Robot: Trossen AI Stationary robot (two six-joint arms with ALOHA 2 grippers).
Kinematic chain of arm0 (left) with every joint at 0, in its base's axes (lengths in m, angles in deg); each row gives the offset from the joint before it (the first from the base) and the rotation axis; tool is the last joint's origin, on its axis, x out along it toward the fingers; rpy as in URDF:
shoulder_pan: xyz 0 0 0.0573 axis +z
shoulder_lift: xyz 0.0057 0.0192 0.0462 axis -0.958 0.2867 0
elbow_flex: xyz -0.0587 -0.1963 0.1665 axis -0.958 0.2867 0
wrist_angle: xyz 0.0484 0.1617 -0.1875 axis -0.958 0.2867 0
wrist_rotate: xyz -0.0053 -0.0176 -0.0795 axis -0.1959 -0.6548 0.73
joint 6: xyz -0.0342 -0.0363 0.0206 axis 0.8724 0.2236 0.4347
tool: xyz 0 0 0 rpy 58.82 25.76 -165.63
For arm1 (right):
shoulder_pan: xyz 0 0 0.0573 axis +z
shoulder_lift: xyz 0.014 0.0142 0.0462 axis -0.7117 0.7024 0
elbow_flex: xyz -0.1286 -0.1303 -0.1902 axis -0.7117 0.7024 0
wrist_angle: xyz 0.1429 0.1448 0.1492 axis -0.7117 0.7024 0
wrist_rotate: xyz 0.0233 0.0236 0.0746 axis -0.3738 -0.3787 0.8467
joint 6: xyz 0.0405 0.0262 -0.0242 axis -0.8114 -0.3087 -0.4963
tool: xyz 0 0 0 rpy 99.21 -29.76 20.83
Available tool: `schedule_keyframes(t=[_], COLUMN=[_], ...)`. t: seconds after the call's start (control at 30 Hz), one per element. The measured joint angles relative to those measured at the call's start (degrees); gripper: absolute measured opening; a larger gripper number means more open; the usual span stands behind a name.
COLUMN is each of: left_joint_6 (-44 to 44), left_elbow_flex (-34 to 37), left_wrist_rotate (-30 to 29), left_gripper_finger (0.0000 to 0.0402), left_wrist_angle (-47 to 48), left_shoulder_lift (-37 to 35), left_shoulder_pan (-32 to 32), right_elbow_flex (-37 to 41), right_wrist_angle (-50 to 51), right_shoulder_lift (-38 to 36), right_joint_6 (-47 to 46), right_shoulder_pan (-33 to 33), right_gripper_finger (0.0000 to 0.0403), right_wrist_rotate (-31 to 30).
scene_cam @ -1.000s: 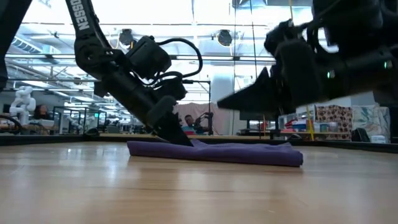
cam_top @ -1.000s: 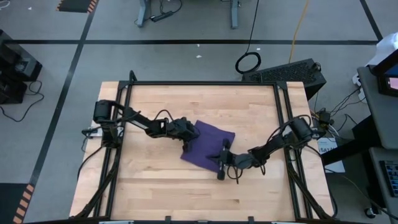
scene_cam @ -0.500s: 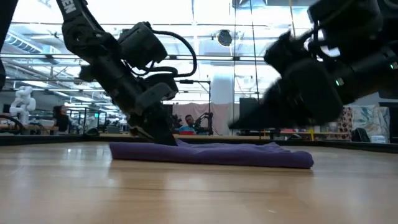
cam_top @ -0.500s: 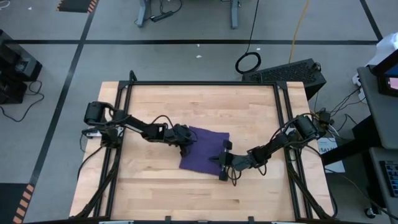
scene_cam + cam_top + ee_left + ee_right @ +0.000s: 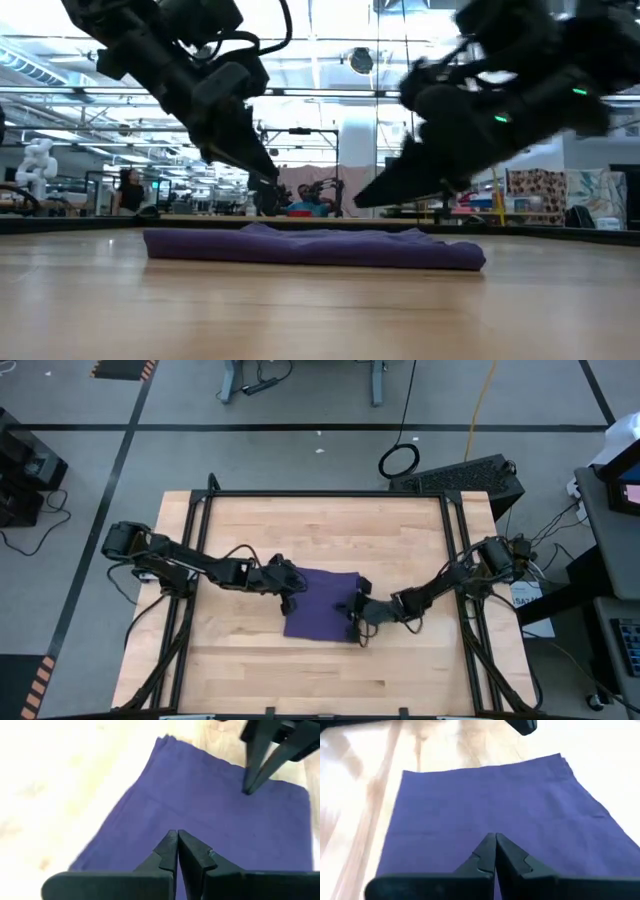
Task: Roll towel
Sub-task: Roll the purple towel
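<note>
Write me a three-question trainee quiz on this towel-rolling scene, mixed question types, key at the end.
1. True or false: the plain purple cloth towel lies flat and unrolled on the light wooden tabletop.
2. Multiple choice: the left gripper is (A) shut, holding nothing (B) open wide (C) clamped on a towel corner.
3. Short answer: is the right gripper above the towel or off to the side of it?

Key: 1 true. 2 A. 3 Above the towel, fingers shut, holding nothing.
</note>
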Motion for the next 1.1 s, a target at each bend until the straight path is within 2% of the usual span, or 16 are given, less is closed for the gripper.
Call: schedule_keyframes(t=[0.13,0.23,0.37,0.57,0.73,0.87,1.1], left_joint_6=[-3.7,-4.2,-4.2,1.9,8.3,13.6,15.8], left_elbow_flex=[0.0,0.0,-0.1,-0.3,-0.3,-0.3,0.2], left_wrist_rotate=[-0.5,-0.4,-0.4,-1.9,-2.5,-2.5,-2.3], left_gripper_finger=[0.0017,0.0017,0.0017,0.0017,0.0017,0.0017,0.0017], left_wrist_angle=[-2.8,-2.9,-1.3,0.2,3.3,6.5,8.4], left_shoulder_lift=[2.3,5.4,10.0,13.5,12.9,11.6,7.7], left_shoulder_pan=[0.2,0.4,0.4,0.2,-1.2,-3.2,-6.1], right_elbow_flex=[-5.5,-8.5,-8.8,-8.9,-8.9,-8.9,-8.4], right_wrist_angle=[13.2,19.1,21.3,24.0,23.2,21.9,21.2], right_shoulder_lift=[-0.5,-0.1,0.0,0.0,-0.5,-3.8,-10.1], right_joint_6=[-1.4,0.1,0.8,1.1,4.7,8.8,20.0], right_shoulder_pan=[-3.6,-4.5,-4.0,-4.1,-3.9,-3.5,0.6], right_gripper_finger=[0.0,0.0,0.0,0.0,0.0,0.0,0.0], right_wrist_rotate=[9.9,14.1,14.8,11.3,10.9,12.4,12.4])
